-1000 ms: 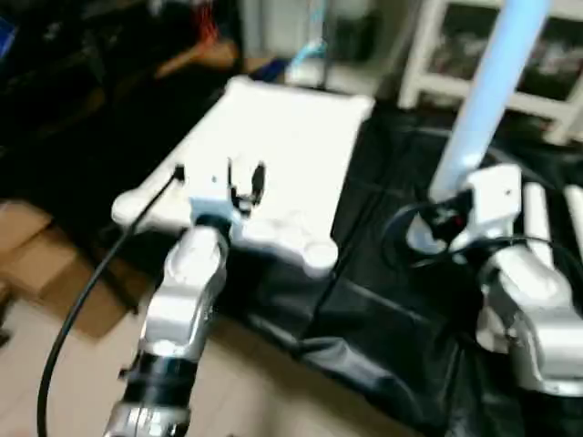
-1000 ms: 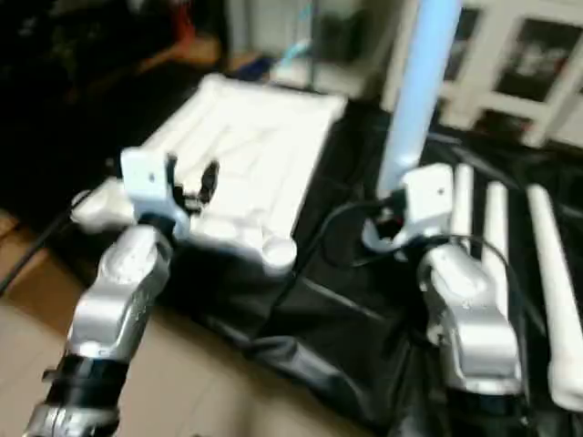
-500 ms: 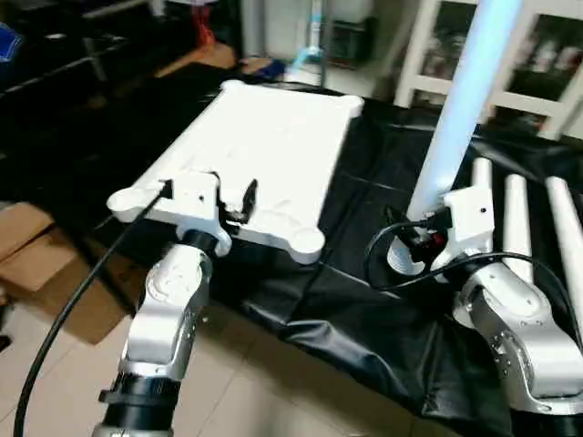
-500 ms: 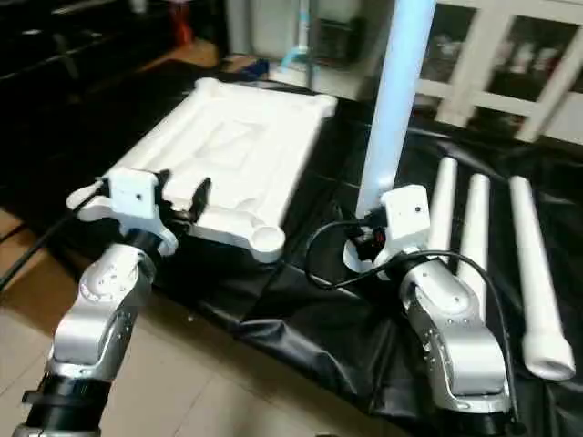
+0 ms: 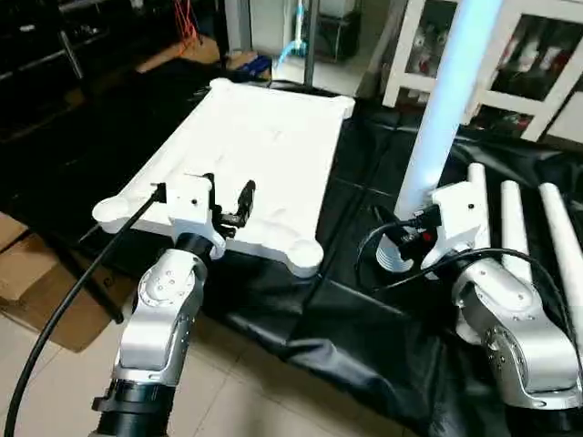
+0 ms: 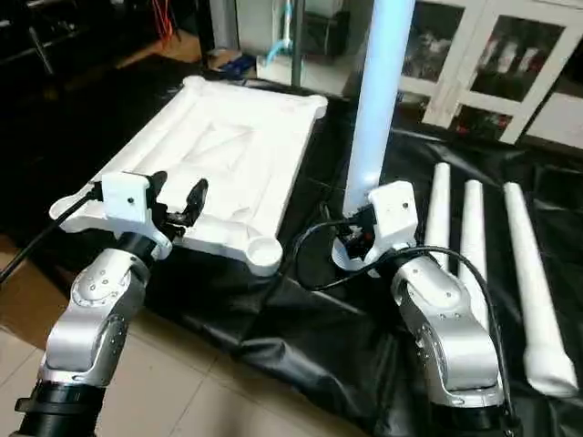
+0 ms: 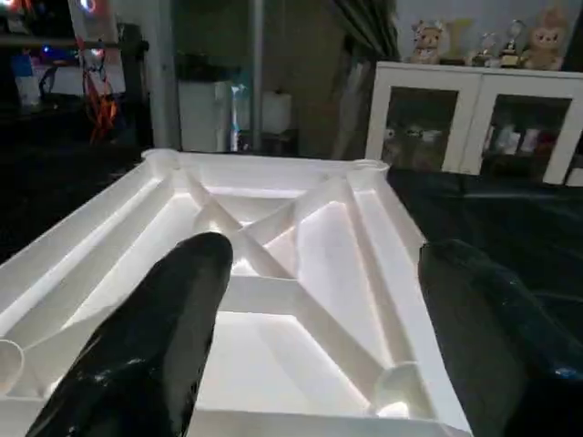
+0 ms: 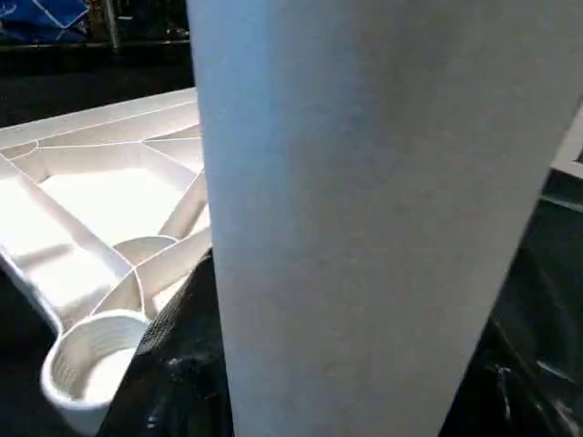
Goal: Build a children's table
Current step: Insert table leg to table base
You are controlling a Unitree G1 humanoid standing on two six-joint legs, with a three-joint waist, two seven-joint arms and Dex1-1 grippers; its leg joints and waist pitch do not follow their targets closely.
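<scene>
You find no legible text, label, brand, number or sign on any surface here; nothing in these views can be read.

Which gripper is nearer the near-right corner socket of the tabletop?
Left. The left gripper hovers open over the tabletop's near edge, just beside that corner socket. The right gripper holds an upright leg above the black sheet, farther off.

Black sheet (image 6: pixel 301 337) over the work surface, tiled floor (image 5: pixel 55 382), white glass-door cabinet (image 6: pixel 492 64) behind
</scene>
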